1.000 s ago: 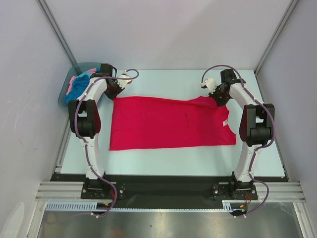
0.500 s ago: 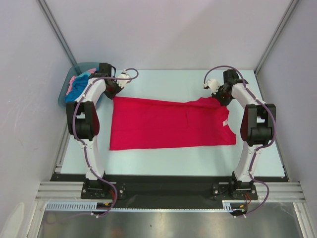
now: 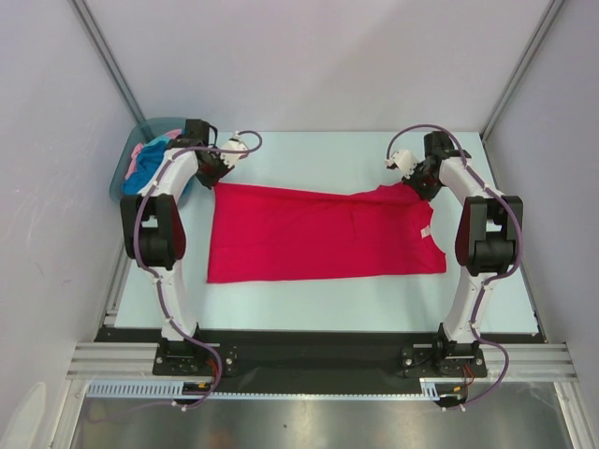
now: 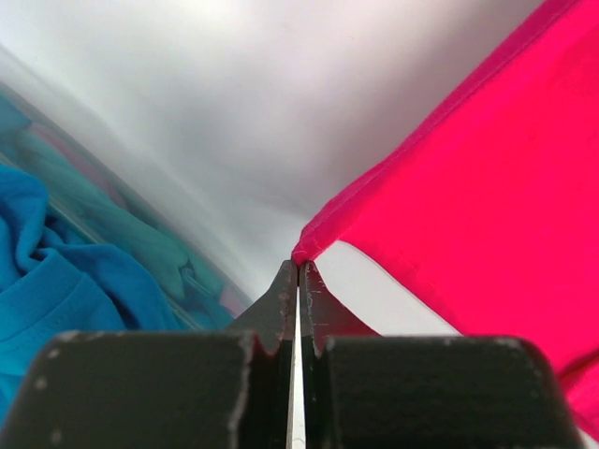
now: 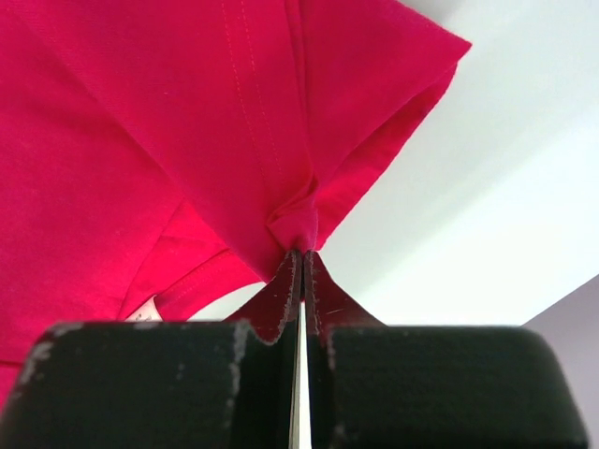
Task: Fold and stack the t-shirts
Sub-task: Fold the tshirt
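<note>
The pale blue tabletop (image 3: pixel 309 304) sits inside plain grey walls (image 3: pixel 309 65). The red t-shirt (image 3: pixel 318 234) lies flat at its centre, with the left jaws and right jaws each fully closed, pinching its far edge. Its 1 white neck label (image 3: pixel 426 230) is unreadable.

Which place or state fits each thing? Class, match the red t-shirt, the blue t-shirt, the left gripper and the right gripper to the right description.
Column one:
1. red t-shirt
2. blue t-shirt
3. left gripper
4. right gripper

Column two:
A. bunched in the tub
B. shut on red cloth at the collar end
C. spread across the table
D. shut on a red corner beside the tub

Pairs: 1-C, 2-A, 3-D, 4-B
</note>
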Controlling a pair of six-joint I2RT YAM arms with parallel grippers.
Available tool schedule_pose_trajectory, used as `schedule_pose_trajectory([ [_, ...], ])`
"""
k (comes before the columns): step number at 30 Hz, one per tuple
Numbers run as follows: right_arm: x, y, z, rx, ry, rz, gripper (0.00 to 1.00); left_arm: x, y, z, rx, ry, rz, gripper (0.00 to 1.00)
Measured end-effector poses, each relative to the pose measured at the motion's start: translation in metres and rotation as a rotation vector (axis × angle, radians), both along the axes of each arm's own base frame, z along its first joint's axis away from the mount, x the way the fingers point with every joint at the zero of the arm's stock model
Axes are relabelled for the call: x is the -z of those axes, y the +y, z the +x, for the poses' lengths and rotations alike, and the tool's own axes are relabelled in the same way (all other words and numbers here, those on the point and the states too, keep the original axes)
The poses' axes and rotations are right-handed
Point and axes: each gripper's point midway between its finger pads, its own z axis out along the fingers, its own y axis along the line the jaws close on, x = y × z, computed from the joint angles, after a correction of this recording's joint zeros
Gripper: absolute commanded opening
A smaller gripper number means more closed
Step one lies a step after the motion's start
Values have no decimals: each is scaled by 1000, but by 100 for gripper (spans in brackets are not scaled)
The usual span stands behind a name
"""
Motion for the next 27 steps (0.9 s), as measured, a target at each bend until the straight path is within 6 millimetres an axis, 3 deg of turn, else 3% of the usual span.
schedule_pose_trajectory([
  [7,-1,0,-9,-27,32,-9,0,4,0,-16,44,35,17,0],
  [14,-16,-1,-15,-42,28,-13,0,13,0,-32,86,84,37,0],
  [27,-29,0,-38,-85,82,-19,0,12,1,-46,125,118,53,0],
])
